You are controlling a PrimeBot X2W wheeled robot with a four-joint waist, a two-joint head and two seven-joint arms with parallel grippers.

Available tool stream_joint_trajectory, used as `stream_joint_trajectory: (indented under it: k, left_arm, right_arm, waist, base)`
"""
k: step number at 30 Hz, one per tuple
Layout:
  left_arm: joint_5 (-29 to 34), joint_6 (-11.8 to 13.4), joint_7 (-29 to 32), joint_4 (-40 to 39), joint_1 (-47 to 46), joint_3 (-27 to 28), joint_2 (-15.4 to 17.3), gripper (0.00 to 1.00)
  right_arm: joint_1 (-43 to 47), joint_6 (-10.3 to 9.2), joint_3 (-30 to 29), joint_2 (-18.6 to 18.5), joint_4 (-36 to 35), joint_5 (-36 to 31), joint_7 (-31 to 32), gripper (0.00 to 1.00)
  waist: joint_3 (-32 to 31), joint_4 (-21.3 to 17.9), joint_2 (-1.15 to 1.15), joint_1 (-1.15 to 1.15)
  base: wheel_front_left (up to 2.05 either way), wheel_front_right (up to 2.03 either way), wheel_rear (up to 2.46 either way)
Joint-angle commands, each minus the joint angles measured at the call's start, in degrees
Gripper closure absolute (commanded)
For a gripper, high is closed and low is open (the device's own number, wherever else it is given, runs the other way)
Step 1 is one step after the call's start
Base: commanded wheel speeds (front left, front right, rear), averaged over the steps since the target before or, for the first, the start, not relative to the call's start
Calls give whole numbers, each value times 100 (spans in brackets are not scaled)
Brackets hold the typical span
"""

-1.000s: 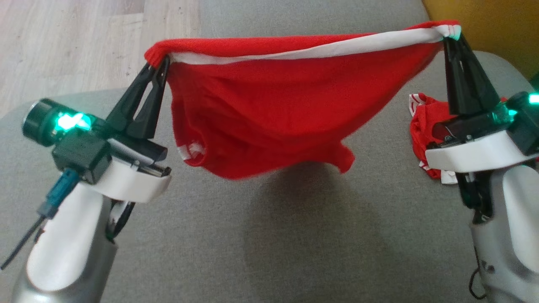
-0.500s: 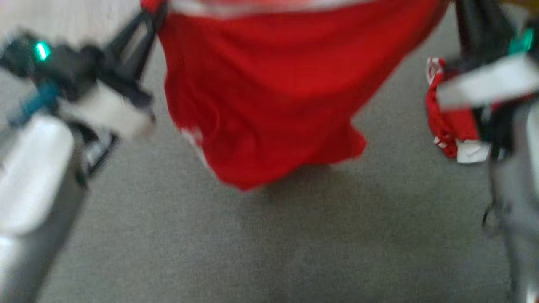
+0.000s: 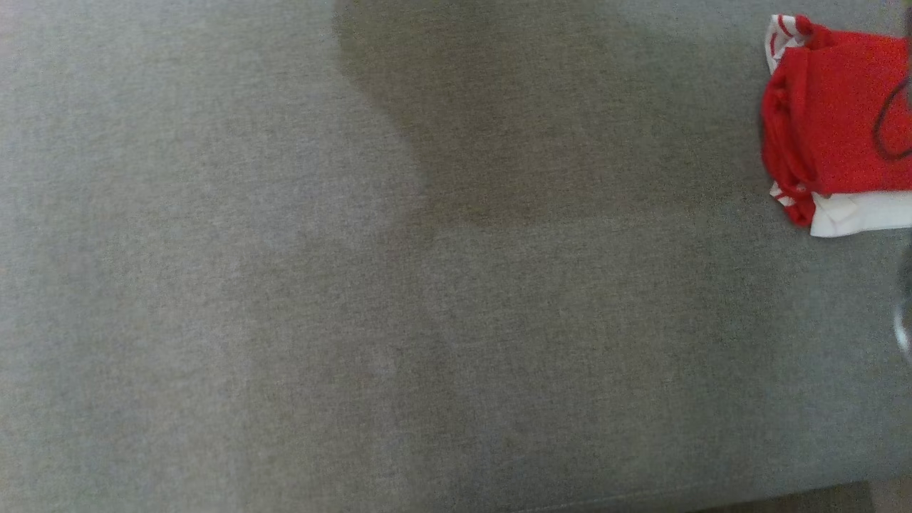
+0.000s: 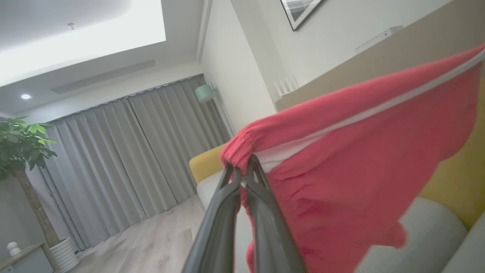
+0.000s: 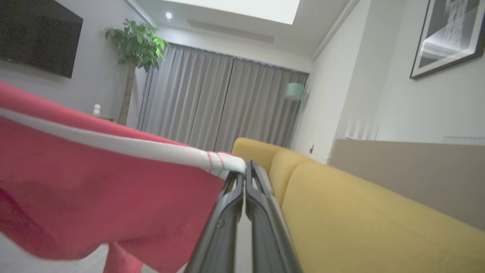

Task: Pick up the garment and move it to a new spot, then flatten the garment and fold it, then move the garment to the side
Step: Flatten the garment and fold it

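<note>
Garment [image 4: 360, 159]: red, hanging stretched.
Left gripper [image 4: 242, 171]: clamped on red corner.
Right gripper [image 5: 245, 167]: clamped on white band.
Nearby: red pile [image 3: 837, 121] on grey cushion [image 3: 356, 299]; yellow sofa [image 5: 360, 223].

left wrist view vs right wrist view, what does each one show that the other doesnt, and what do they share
Left wrist view, not the right: the left tool shut on a gathered red corner of the red garment, and the wood floor.
Right wrist view, not the left: the right tool shut on the garment's white-banded end, and a dark screen on the wall.
Shared: the garment stretched out from each tool, grey curtains, a leafy plant, a teal lamp, the yellow sofa and a framed picture.
</note>
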Motion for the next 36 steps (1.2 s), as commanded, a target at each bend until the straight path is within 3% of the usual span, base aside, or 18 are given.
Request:
stream_joint_trajectory:
  k: [1, 10, 17, 28, 36]
  left_arm:
    - [-90, 14, -79, 16, 4, 12, 166, 100]
    - [-470, 14, -176, 46, 1610, -639, -140, 100]
    - [-464, 14, -177, -333, 3271, -1081, -173, 100]
    - [-323, 13, -178, -652, 4477, -1720, -29, 100]
    - [-287, 13, -178, -811, 4996, -1764, -24, 100]
  right_arm:
    - [134, 37, 130, 173, 69, -69, -61, 100]
    - [1226, 37, 1212, 74, 1330, 244, -118, 100]
    - [2052, 37, 2381, -311, 1836, 1089, 62, 100]
    - [3056, 37, 4125, -1527, 780, 2848, 852, 100]
    - [3528, 37, 4828, -2400, -191, 3802, 1300, 100]
  waist:
    - [-27, 45, 0, -1]
    - [-202, 217, 0, -1]
    - [-649, 284, 0, -1]
    - [-1272, 253, 0, -1]
    - [-1641, 190, 0, -1]
  base:
    - [0, 0, 0]
    - [0, 0, 0]
    - [0, 0, 0]
    - [0, 0, 0]
    - [0, 0, 0]
